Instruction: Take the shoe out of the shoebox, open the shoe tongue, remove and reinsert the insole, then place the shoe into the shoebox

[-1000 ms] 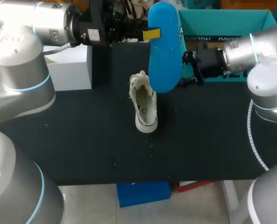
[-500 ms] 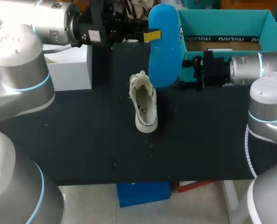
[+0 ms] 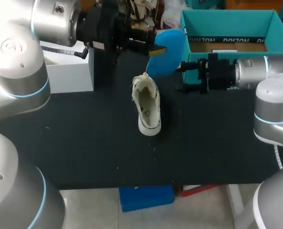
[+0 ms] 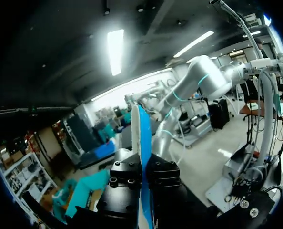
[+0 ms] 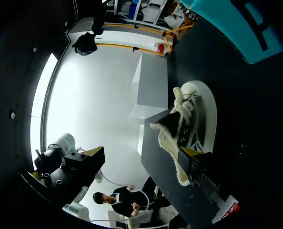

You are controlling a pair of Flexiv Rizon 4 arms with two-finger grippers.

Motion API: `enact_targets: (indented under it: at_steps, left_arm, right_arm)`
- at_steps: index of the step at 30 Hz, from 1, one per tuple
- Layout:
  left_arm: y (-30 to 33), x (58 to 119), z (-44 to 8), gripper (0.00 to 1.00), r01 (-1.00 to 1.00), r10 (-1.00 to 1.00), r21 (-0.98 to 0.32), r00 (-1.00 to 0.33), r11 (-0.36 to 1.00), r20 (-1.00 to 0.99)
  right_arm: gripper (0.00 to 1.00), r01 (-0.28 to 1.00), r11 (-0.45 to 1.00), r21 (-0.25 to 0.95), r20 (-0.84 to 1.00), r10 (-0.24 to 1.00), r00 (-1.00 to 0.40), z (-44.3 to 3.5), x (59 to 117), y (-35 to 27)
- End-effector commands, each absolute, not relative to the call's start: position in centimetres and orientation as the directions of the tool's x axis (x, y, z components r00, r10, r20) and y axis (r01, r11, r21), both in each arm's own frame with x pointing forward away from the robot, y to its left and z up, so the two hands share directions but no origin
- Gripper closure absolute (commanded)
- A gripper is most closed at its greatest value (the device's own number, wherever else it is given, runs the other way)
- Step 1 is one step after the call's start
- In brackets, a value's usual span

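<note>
A white sneaker point(image 3: 147, 107) stands on its sole in the middle of the black table point(image 3: 84, 143), toe toward the back, laces loose. My left gripper point(image 3: 153, 47) hangs above and behind it, shut on a blue insole point(image 3: 167, 45). In the left wrist view the insole point(image 4: 141, 143) shows edge-on, pinched in my left gripper point(image 4: 142, 174). My right gripper point(image 3: 182, 78) stands open to the right of the insole, in front of the teal shoebox point(image 3: 227, 28). From the right wrist view the sneaker point(image 5: 194, 119) lies just ahead of the open right gripper point(image 5: 141, 151), nothing between its fingers.
A white box point(image 3: 70, 67) sits at the back left, with its dark shadow beside it. The white box point(image 5: 148, 90) also shows beyond the sneaker in the right wrist view. The shoebox point(image 5: 237, 24) stands open at the back right.
My left wrist has turned, swinging the insole up from hanging over the sneaker to a partway tilt. My right gripper has barely shifted and is now still.
</note>
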State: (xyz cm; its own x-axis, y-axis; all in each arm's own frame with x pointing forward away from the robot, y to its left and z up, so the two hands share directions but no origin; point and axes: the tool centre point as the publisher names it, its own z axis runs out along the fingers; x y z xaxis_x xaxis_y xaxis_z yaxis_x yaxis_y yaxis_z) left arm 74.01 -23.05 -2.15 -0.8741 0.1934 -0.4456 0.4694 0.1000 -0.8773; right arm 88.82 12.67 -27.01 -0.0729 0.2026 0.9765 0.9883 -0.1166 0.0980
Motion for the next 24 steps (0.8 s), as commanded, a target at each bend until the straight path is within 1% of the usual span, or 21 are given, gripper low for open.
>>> enact_targets:
  at_steps: [1, 16, 17, 18, 20, 24]
  left_arm:
    - [-23.0, 73.1, -2.2, 1.00, 0.734, 0.104, -0.630, -0.668, 0.252, -0.737]
    - [-23.0, 73.1, -2.2, 1.00, 0.734, 0.104, -0.630, -0.668, 0.252, -0.737]
    - [-23.0, 72.6, -2.4, 1.00, 0.762, 0.114, -0.595, -0.635, 0.254, -0.764]
    - [-23.1, 71.3, -2.8, 1.00, 0.810, 0.097, -0.544, -0.573, 0.219, -0.814]
    - [-23.0, 69.6, -4.1, 1.00, 0.841, 0.130, -0.490, -0.525, 0.230, -0.841]
    - [-22.6, 67.6, -7.0, 1.00, 0.882, 0.147, -0.420, -0.455, 0.213, -0.879]
  right_arm:
    - [0.00, 0.988, -0.119, 0.098, 0.976, 0.203, -0.073, -27.1, 88.9, 12.8]
    - [0.00, 0.988, -0.119, 0.098, 0.976, 0.203, -0.073, -27.1, 88.9, 12.8]
    - [0.00, 0.988, -0.119, 0.098, 0.976, 0.203, -0.073, -27.1, 88.9, 12.8]
    - [0.00, 0.988, -0.119, 0.098, 0.976, 0.203, -0.073, -27.1, 88.9, 12.8]
    - [0.00, 0.988, -0.119, 0.098, 0.976, 0.203, -0.073, -27.1, 88.9, 12.8]
    - [0.00, 0.988, -0.119, 0.098, 0.976, 0.203, -0.073, -27.1, 88.9, 12.8]
